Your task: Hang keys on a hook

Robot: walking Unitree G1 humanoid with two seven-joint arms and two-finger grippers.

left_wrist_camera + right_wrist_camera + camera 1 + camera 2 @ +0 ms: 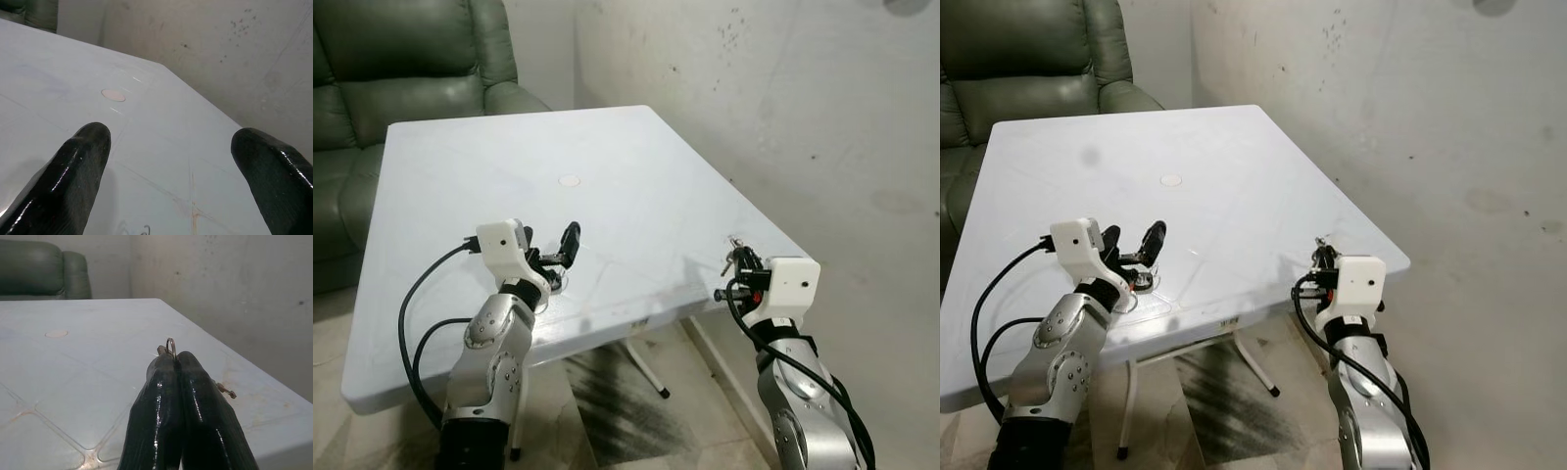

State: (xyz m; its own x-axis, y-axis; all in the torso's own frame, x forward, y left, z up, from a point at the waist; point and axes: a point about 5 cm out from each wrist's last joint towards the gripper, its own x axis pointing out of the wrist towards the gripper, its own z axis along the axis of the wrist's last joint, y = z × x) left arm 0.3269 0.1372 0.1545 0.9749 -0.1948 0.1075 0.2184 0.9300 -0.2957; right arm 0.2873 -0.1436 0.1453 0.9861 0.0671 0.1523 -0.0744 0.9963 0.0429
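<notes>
I find the right gripper (178,357) at lower right, jaws clamped on the keys (170,346) above the tabletop (607,166) edge. Left gripper (553,257) jaws wide, empty. Carrying step; next requires locating a hook.

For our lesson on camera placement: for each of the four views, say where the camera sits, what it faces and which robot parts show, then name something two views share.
Left eye: head, looking down at the table; both arms, left gripper open.
Right eye: same scene, beside it; right gripper.
Left wrist: along spread fingers over the tabletop.
Right wrist: along closed fingers pinching the keys.
Shared: round table plug.
</notes>
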